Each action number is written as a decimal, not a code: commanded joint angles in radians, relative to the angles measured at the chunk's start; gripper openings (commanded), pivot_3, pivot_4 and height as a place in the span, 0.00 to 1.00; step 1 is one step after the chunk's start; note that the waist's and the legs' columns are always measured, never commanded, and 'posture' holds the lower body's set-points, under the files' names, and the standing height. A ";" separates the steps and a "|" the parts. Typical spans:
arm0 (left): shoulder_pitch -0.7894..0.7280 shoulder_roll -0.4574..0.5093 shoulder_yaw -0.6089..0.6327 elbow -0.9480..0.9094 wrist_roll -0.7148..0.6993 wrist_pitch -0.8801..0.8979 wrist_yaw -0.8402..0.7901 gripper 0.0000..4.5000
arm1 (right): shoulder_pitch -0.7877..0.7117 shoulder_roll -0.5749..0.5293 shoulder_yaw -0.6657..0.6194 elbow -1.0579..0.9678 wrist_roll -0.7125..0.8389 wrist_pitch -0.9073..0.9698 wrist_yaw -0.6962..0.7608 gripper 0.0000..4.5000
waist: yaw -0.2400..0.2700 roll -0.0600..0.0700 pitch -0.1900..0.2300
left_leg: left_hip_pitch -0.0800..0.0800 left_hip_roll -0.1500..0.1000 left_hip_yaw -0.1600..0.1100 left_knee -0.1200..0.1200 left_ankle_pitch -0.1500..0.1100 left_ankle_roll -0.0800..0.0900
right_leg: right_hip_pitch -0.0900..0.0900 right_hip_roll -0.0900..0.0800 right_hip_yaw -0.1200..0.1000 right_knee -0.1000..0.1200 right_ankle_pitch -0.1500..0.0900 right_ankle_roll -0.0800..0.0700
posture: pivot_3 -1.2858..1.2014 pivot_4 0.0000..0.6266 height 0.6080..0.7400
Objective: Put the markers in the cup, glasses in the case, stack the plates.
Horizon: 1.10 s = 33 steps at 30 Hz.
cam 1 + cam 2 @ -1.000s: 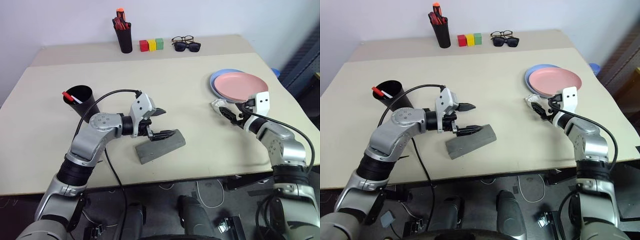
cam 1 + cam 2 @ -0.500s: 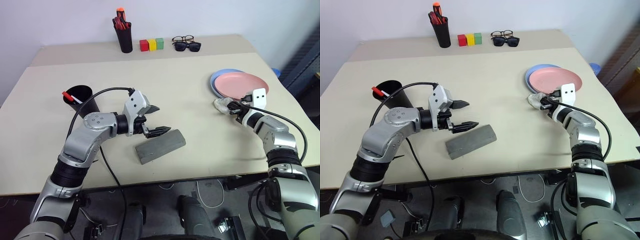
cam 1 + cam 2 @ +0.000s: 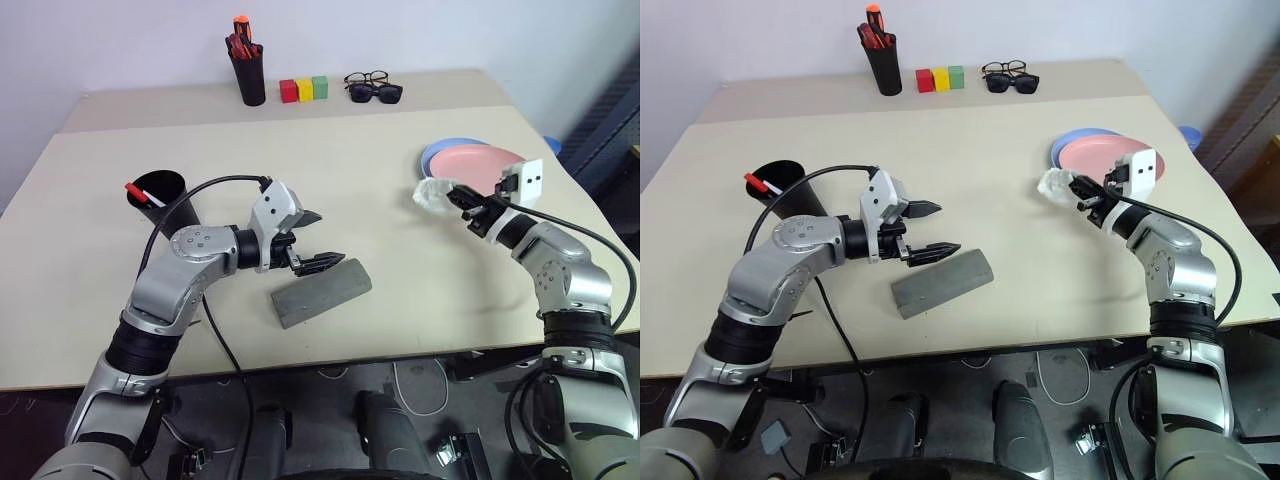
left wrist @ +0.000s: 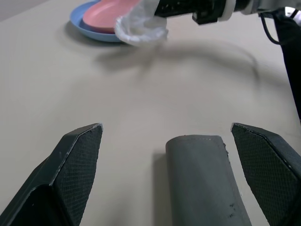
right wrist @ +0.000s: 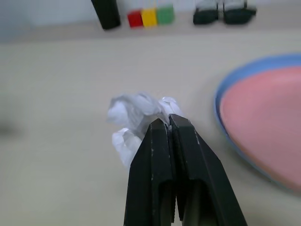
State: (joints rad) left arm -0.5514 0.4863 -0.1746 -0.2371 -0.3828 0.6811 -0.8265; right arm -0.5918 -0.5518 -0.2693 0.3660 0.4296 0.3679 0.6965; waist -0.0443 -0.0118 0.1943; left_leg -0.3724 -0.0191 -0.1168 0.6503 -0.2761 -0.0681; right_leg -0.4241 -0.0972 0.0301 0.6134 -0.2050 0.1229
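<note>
The grey case (image 3: 321,291) lay closed on the table (image 3: 380,160), well to the left of the plates. The pink plate (image 3: 490,167) sat on the blue plate (image 3: 436,158). Beside them, the right gripper (image 5: 168,123) pinched a crumpled clear thing (image 5: 134,113), hard to make out. The left gripper (image 3: 313,240) was spread wide over the case.

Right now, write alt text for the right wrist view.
The right gripper, fingers shut, pinches a crumpled white wad above the beige table. The stacked pink plate on the blue plate lies beside it.
</note>
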 commanded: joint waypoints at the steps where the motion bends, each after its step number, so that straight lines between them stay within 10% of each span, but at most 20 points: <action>1: -0.012 -0.008 0.010 -0.014 -0.006 -0.019 0.002 1.00 | -0.109 -0.032 -0.056 0.096 -0.057 -0.123 -0.128 0.01 | -0.001 0.000 0.000 | 0.000 0.000 0.000 0.000 0.000 0.000 | 0.000 0.000 0.000 0.000 0.000 0.000 | 0.52 0.24 1.00; 6: -0.010 -0.020 0.013 -0.022 -0.004 -0.015 0.012 1.00 | -0.287 -0.093 -0.057 0.469 -0.176 -0.360 -0.278 0.01 | 0.000 0.000 0.000 | 0.000 0.000 0.000 0.000 0.000 0.000 | 0.000 0.000 0.000 0.000 0.000 -0.001 | 0.52 0.24 1.00; 13: 0.009 -0.013 0.028 -0.047 -0.013 0.002 0.035 1.00 | -0.415 -0.123 -0.057 0.767 -0.230 -0.537 -0.334 0.62 | -0.002 0.000 0.000 | -0.001 0.000 0.001 -0.003 0.000 0.000 | 0.000 0.000 0.000 -0.003 0.000 0.001 | 0.52 0.24 1.00; 33: 0.013 -0.035 0.012 -0.037 -0.008 -0.009 0.046 1.00 | -0.177 -0.212 -0.080 0.748 -0.280 -0.573 -0.465 0.62 | -0.021 0.001 0.000 | 0.001 0.000 0.003 -0.002 0.000 0.000 | 0.000 0.000 0.003 -0.002 -0.001 0.001 | 0.52 0.24 1.00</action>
State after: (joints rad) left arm -0.5193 0.4501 -0.1735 -0.2567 -0.3834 0.6892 -0.7787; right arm -0.7568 -0.7498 -0.3547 1.1410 0.1602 -0.1827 0.2406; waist -0.0653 -0.0110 0.1947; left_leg -0.3717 -0.0193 -0.1138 0.6482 -0.2757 -0.0685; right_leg -0.4243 -0.0972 0.0338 0.6118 -0.2054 0.1230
